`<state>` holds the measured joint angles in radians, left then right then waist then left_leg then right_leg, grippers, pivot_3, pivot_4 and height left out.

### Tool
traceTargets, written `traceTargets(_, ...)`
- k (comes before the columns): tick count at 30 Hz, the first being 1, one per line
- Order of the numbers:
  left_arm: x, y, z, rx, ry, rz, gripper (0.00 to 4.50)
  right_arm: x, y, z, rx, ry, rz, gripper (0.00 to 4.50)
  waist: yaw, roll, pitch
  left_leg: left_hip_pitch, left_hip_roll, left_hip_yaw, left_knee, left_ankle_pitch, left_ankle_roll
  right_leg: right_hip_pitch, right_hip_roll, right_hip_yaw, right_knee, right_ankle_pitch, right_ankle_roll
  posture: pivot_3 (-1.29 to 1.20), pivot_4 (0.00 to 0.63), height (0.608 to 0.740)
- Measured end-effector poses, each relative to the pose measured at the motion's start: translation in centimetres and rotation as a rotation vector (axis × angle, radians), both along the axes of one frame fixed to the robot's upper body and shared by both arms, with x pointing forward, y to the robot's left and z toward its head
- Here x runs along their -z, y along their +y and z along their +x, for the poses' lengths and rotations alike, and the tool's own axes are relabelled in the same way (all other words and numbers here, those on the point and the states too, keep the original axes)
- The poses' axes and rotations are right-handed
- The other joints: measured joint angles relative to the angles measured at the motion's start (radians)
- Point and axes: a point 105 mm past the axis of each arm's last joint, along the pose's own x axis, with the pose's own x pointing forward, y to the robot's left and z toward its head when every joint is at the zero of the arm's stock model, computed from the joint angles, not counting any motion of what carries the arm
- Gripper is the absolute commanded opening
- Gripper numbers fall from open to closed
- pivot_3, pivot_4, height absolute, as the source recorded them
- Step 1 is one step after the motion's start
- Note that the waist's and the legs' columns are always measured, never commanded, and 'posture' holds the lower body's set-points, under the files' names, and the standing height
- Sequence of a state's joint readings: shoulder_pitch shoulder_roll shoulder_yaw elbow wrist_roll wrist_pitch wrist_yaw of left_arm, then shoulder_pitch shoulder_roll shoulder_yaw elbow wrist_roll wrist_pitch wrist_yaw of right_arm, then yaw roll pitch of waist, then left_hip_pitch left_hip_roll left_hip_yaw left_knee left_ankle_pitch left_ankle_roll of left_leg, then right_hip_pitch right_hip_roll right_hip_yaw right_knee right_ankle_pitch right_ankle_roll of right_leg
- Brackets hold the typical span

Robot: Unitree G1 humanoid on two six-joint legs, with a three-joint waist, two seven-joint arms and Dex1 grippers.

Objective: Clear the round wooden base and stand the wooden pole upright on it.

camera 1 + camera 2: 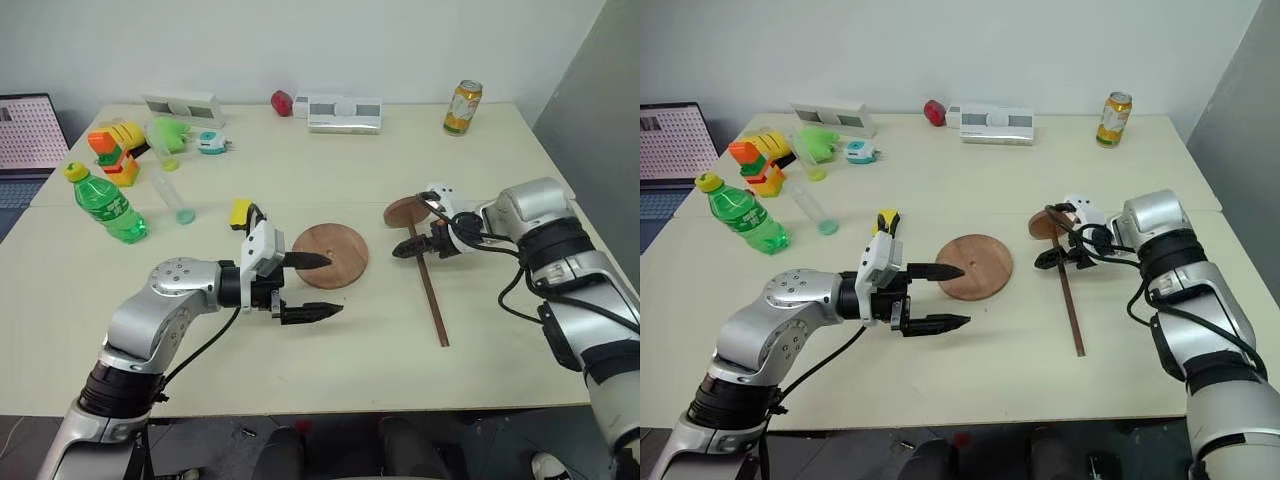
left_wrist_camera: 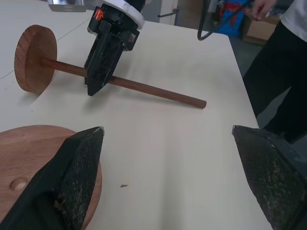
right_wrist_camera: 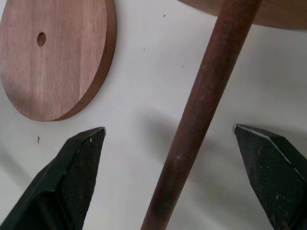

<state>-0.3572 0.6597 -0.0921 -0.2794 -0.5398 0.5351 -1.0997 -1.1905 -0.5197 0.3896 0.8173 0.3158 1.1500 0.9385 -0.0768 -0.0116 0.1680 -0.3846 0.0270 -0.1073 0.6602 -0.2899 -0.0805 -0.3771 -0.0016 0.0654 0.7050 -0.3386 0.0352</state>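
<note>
The round wooden base (image 1: 334,252) lies flat mid-table, its face bare except for a small centre hole. The wooden pole (image 1: 432,295) lies on its side to the right of it, its small end disc (image 1: 402,212) pointing away from me. My right gripper (image 1: 418,238) is open and tilted down over the pole near the disc end. In the right wrist view the stick (image 3: 201,105) runs between the two fingers, and neither touches it. My left gripper (image 1: 335,284) is open and points right, with one finger over the near-left edge of the base (image 2: 29,158), holding nothing.
A yellow block (image 1: 241,212) sits just behind the left gripper. At the far left are a green bottle (image 1: 108,205), a clear tube (image 1: 172,195) and bright toys (image 1: 115,150). White boxes (image 1: 345,112) and a can (image 1: 462,107) line the back. A person (image 2: 288,48) stands beyond the table's near side.
</note>
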Motion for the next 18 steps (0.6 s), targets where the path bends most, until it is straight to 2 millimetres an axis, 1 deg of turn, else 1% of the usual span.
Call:
traceTargets(1,0.19,-0.01,-0.12,-0.006,0.004,-0.002,4.50,0.12,-0.06,0.10,-0.002,0.001,-0.007,3.76,-0.001,0.000,0.000,0.000,0.000,0.000,0.000,0.000,0.000,0.000,0.000,0.000,0.000,0.000,0.000,0.00,0.150,0.740)
traceTargets(2,0.32,0.00,-0.19,-0.011,0.007,-0.002,4.50,0.14,-0.04,0.16,-0.004,0.000,-0.007,3.44,-0.001,0.000,0.000,0.000,0.000,0.000,0.000,0.000,0.000,0.000,0.000,0.000,0.000,0.000,0.000,0.00,0.150,0.740)
traceTargets(3,0.49,0.00,-0.34,-0.017,0.010,-0.002,4.50,0.24,-0.05,0.25,-0.007,0.000,-0.009,3.33,-0.003,0.000,0.000,0.000,0.000,0.000,0.000,0.000,0.000,0.000,0.000,0.000,0.000,0.000,0.000,0.00,0.150,0.740)
traceTargets(4,0.57,-0.02,-0.44,-0.018,0.012,-0.003,4.50,0.26,-0.11,0.34,-0.009,-0.002,-0.012,3.04,-0.003,0.000,0.000,0.000,0.000,0.000,0.000,0.000,0.000,0.000,0.000,0.000,0.000,0.000,0.000,0.00,0.150,0.740)
traceTargets(6,0.61,-0.04,-0.48,-0.025,0.010,-0.003,4.50,0.37,-0.23,0.51,-0.008,-0.001,-0.021,2.73,-0.004,0.000,0.000,0.000,0.000,0.000,0.000,0.000,0.000,0.000,0.000,0.000,0.001,0.000,0.000,0.00,0.150,0.740)
traceTargets(16,0.55,-0.06,-0.58,-0.023,0.004,0.001,4.50,0.70,-0.05,0.65,-0.015,0.015,-0.009,0.31,-0.005,0.000,0.000,0.000,0.000,0.000,0.000,0.000,0.000,0.000,0.000,0.000,0.001,0.000,0.000,0.00,0.150,0.740)
traceTargets(18,0.55,0.03,-0.61,-0.020,0.002,0.006,4.50,0.52,-0.07,0.73,-0.004,0.014,0.008,0.26,-0.005,0.000,0.000,0.000,0.000,0.000,0.000,0.000,0.000,-0.001,0.000,0.000,0.001,0.000,0.000,0.00,0.150,0.740)
